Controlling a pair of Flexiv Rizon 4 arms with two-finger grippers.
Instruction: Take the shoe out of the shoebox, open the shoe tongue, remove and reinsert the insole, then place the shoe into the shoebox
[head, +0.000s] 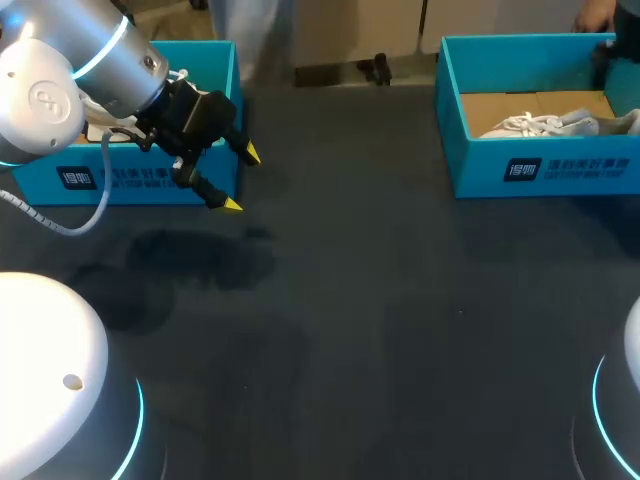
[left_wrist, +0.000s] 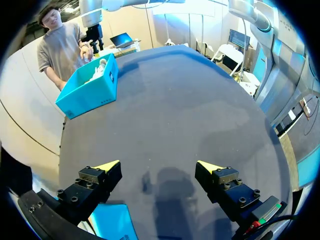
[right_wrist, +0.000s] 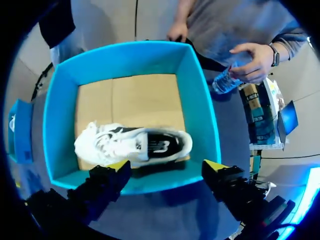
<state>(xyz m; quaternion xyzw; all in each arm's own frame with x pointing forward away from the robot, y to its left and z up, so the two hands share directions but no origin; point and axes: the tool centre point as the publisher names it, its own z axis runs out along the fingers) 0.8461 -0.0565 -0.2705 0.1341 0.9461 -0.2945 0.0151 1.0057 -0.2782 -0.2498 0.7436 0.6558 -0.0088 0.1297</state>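
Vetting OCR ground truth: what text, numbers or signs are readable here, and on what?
Dark label, front wall of right teal cardboard shoebox: white print, too blurred to read.
Second dark label, left teal cardboard shoebox: same, unreadable.
White sneaker: dark side mark, no legible words.
No numbers.

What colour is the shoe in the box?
White lace-up shoe, black inside; right wrist view.

The head view looks down from above and behind on the whole desk (head: 380, 300), with the right box (head: 540, 170) at its far right. The left wrist view sits low over the desk behind the left claw (left_wrist: 157, 165) and faces across it to that box, far off. The right wrist view hangs close above the same box, behind the right claw (right_wrist: 167, 165), looking straight down into it.
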